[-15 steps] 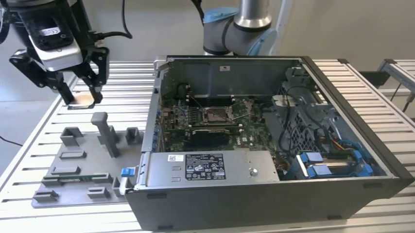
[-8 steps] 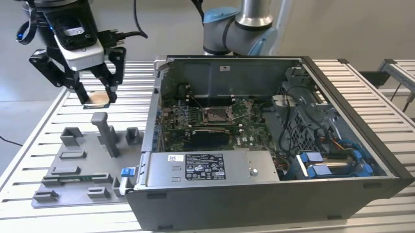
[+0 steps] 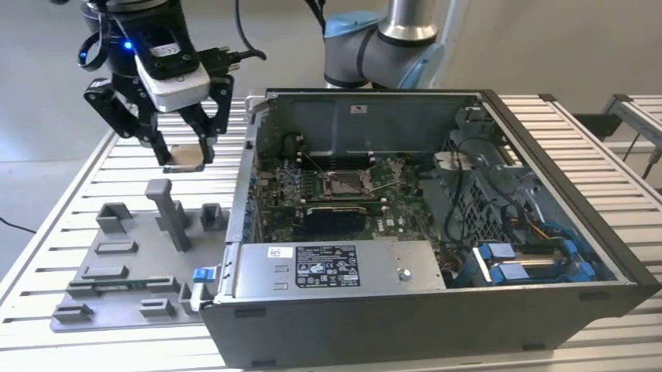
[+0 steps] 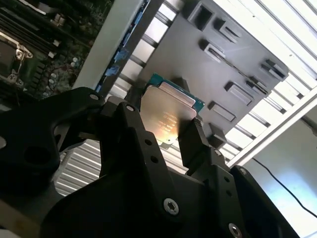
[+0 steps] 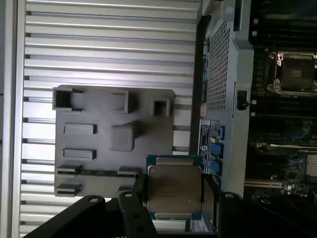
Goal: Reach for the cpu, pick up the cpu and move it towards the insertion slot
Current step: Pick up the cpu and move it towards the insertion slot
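Note:
My gripper (image 3: 186, 155) hangs in the air above the grey tray (image 3: 114, 271), at the exterior view's left of the open computer case. Its black fingers are shut on the cpu (image 3: 185, 157), a thin square chip with a silvery top. The cpu shows between the fingers in both wrist views (image 4: 167, 114) (image 5: 173, 187), with its green edge visible. The insertion slot (image 3: 343, 182) is a small square socket with a shiny frame on the green board inside the case, and it appears too in the first wrist view (image 5: 293, 74). The chip is well apart from it, outside the case wall.
The computer case (image 3: 435, 232) stands open on a slatted metal table (image 3: 73, 178), with cables and blue parts (image 3: 517, 260) at its near right. Upright grey fixture blocks (image 3: 170, 213) rise from the tray below my gripper. A second arm's base (image 3: 383, 39) stands behind the case.

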Available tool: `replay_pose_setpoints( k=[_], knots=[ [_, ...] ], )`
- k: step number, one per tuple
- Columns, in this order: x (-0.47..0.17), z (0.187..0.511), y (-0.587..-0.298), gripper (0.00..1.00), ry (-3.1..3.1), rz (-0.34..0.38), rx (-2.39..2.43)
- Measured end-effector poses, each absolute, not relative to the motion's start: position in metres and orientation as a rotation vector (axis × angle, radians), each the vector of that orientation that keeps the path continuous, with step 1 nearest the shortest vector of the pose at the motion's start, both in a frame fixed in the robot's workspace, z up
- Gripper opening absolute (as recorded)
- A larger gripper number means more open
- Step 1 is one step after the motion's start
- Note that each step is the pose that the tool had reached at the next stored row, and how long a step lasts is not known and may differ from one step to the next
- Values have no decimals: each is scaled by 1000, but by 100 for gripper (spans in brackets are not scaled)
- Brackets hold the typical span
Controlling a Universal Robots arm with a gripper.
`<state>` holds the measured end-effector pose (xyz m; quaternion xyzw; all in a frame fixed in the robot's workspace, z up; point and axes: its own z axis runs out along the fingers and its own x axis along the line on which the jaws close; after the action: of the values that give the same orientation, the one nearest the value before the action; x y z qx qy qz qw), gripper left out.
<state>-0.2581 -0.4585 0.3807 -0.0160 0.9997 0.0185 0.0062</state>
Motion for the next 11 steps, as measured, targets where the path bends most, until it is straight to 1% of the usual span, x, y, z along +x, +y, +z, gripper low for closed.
replay_pose_setpoints(
  k=[11],
  knots=[
    [-209, 381, -458, 0, 3128, 58, -50]
  ],
)
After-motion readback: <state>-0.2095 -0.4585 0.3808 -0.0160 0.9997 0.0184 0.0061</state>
